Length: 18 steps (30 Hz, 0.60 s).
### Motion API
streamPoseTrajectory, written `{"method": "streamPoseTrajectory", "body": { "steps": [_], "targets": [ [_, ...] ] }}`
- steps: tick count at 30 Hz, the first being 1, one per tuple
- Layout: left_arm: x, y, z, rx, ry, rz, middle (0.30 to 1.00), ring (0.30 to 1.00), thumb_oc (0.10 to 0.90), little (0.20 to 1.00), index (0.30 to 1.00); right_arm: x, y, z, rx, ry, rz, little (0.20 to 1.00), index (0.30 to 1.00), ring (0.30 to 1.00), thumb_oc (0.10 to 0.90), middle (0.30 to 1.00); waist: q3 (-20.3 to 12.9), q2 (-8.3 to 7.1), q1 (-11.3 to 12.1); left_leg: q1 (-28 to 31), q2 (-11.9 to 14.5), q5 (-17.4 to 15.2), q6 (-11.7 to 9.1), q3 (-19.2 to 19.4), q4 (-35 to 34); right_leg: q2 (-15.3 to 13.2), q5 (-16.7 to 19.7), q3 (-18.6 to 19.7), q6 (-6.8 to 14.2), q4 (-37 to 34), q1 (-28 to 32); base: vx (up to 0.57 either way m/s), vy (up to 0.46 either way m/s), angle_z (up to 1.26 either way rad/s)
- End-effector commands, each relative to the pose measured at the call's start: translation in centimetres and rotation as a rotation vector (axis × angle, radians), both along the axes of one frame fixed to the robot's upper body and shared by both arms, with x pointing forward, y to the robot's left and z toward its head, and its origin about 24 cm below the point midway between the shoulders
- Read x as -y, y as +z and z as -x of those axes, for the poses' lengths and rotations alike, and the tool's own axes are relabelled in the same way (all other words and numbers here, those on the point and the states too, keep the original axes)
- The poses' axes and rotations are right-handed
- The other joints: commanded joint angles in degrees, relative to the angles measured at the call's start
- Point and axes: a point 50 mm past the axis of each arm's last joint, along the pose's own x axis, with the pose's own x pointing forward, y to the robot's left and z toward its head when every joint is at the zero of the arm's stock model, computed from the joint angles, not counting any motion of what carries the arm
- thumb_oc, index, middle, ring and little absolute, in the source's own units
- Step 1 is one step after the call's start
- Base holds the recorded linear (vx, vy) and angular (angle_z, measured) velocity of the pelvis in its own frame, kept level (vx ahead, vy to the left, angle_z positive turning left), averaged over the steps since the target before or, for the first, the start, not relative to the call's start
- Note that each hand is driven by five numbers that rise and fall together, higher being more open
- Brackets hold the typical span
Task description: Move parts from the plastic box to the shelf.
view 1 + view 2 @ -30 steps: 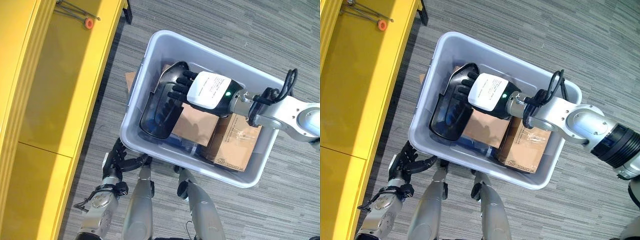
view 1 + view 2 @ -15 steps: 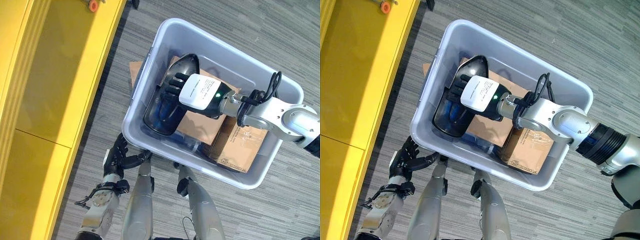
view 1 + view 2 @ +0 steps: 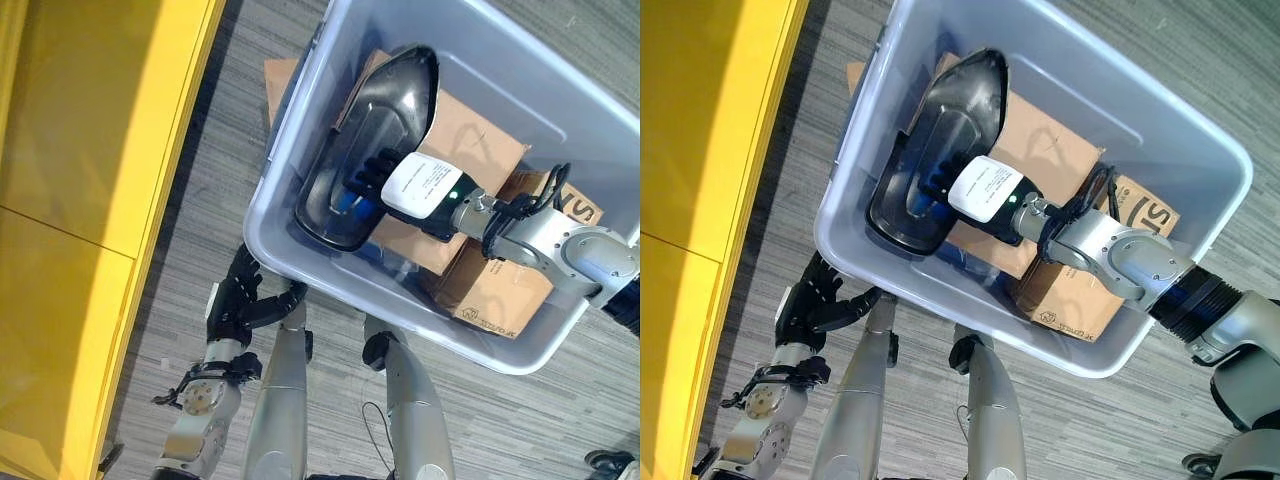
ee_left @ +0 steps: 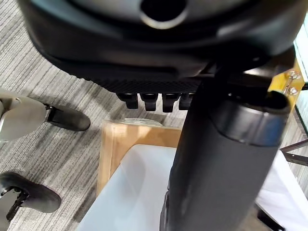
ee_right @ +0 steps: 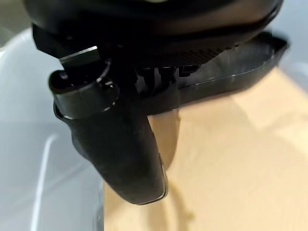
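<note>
Upper centre, plastic box: black moulded part lying across cardboard boxes.
Right hand: fingers curled over part's edge.
Left hand: lower left, relaxed, idle.
Handling: likely stiff, light, smooth; take its rim.

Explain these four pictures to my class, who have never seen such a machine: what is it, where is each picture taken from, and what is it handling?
This is a two-legged humanoid robot with silver-grey arms and dark hands. The two wide pictures come from the cameras in its head, looking down. The two close pictures come from cameras on its wrists.

On the carpet stands a grey plastic box holding cardboard boxes and a black moulded part. The right hand reaches into the box, its fingers curled over that part's edge. The left hand hangs open beside the box, holding nothing. The yellow shelf lies to the robot's left.
</note>
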Motion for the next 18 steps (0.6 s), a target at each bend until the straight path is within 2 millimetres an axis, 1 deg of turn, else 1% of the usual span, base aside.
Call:
{"method": "streamPoseTrajectory", "body": {
  "steps": [1,2,5,7,8,9,10,12,13,14,15,18],
  "targets": [
    [-1.9,0.3,0.9,0.003,0.114,-0.026,1.0,1.0,0.9,1.0,1.0,-0.4,1.5,0.8,0.073,0.043,0.048,1.0,1.0,1.0,0.9,1.0,-0.5,2.07,-0.5,-1.1,-0.6,-8.5,-0.6,0.4,7.2,0.5,-5.4,1.3,5.4,1.4,4.7,0.08,-0.004,0.01],
    [-1.9,0.4,0.8,0.009,0.119,-0.024,1.0,1.0,0.9,1.0,1.0,-0.3,1.4,0.6,0.075,0.038,0.047,1.0,1.0,1.0,0.9,1.0,-0.5,2.44,-0.5,-1.9,-0.6,-9.0,-0.6,0.2,8.1,0.4,-6.0,1.5,5.4,2.5,3.7,0.01,0.019,0.04],
    [-1.9,0.8,0.7,0.028,0.128,-0.015,1.0,1.0,0.9,1.0,1.0,-0.5,1.3,0.4,0.087,0.037,0.039,1.0,1.0,1.0,0.9,1.0,-0.5,3.15,-0.6,-4.5,-0.9,-9.2,-0.4,0.1,9.5,-0.1,-6.3,1.4,5.3,4.4,0.7,0.01,0.006,0.01],
    [-1.9,0.8,0.7,0.031,0.131,-0.015,1.0,1.0,0.9,1.0,1.0,-0.4,1.3,0.2,0.094,0.032,0.034,1.0,1.0,1.0,0.9,1.0,-0.5,3.27,-0.5,-5.2,-0.8,-9.9,-0.4,0.1,10.6,-0.2,-7.0,1.5,5.5,5.7,0.0,0.0,0.0,0.0],
    [-1.9,1.0,0.7,0.042,0.134,-0.009,1.0,1.0,0.9,1.0,1.0,-0.3,1.2,0.0,0.105,0.023,0.033,1.0,1.0,1.0,0.9,1.0,-0.5,3.72,-0.5,-6.7,-1.0,-10.0,-0.3,-0.2,11.3,-0.5,-7.3,1.4,5.4,7.1,-1.7,0.0,0.0,0.0],
    [-1.9,1.0,0.6,0.043,0.134,-0.009,1.0,1.0,0.9,1.0,1.0,-0.3,1.2,-0.1,0.107,0.023,0.033,1.0,1.0,1.0,0.9,1.0,-0.5,3.72,-0.5,-6.9,-1.0,-10.2,-0.3,-0.3,11.6,-0.6,-7.5,1.4,5.4,7.4,-1.9,0.0,0.0,0.0],
    [-1.8,1.1,0.6,0.049,0.137,0.002,1.0,1.0,0.9,1.0,1.0,-0.3,1.1,-0.3,0.117,0.015,0.036,1.0,1.0,1.0,0.9,1.0,-0.5,4.21,-0.4,-7.8,-1.0,-10.3,-0.1,-0.4,12.2,-0.9,-7.9,1.4,5.3,8.6,-3.2,0.0,0.0,0.0],
    [-1.7,1.2,0.5,0.053,0.136,0.004,1.0,1.0,0.9,1.0,1.0,-0.3,1.0,-0.4,0.12,0.011,0.036,1.0,1.0,1.0,0.9,1.0,-0.5,4.42,-0.5,-8.5,-1.1,-10.5,-0.1,-0.5,12.7,-1.2,-8.3,1.4,5.4,9.4,-3.9,0.0,0.0,0.0],
    [-1.7,1.2,0.4,0.055,0.137,0.006,1.0,1.0,0.9,1.0,1.0,-0.2,1.1,-0.7,0.137,0.0,0.048,0.638,0.638,0.638,0.641,0.638,-0.5,4.73,-0.4,-9.2,-1.2,-10.6,0.0,-0.6,13.2,-1.5,-8.5,1.4,5.4,10.2,-4.8,0.0,0.0,0.0],
    [-1.6,1.3,0.3,0.059,0.136,0.008,1.0,1.0,0.9,1.0,1.0,-0.3,1.1,-0.8,0.14,0.002,0.054,0.319,0.319,0.319,0.414,0.319,-0.5,4.84,-0.4,-9.6,-1.3,-10.7,0.0,-0.7,13.5,-1.7,-8.6,1.4,5.4,10.5,-5.2,0.0,0.0,0.0],
    [-1.7,1.3,0.3,0.06,0.138,0.008,1.0,1.0,0.9,1.0,1.0,-0.3,1.0,-0.9,0.14,-0.001,0.06,0.3,0.3,0.3,0.4,0.3,-0.5,4.95,-0.4,-9.9,-1.4,-10.7,0.1,-0.8,13.8,-1.8,-8.7,1.4,5.4,11.0,-5.5,0.0,0.0,0.0],
    [-1.6,1.4,0.0,0.066,0.134,0.014,1.0,1.0,0.9,1.0,1.0,-0.7,0.8,-1.4,0.131,-0.004,0.065,0.3,0.3,0.3,0.4,0.3,-0.5,5.08,-0.5,-9.8,-1.5,-10.9,0.1,-0.7,14.3,-2.2,-9.0,1.3,5.4,11.9,-5.5,0.0,0.0,0.0]
  ]
}}
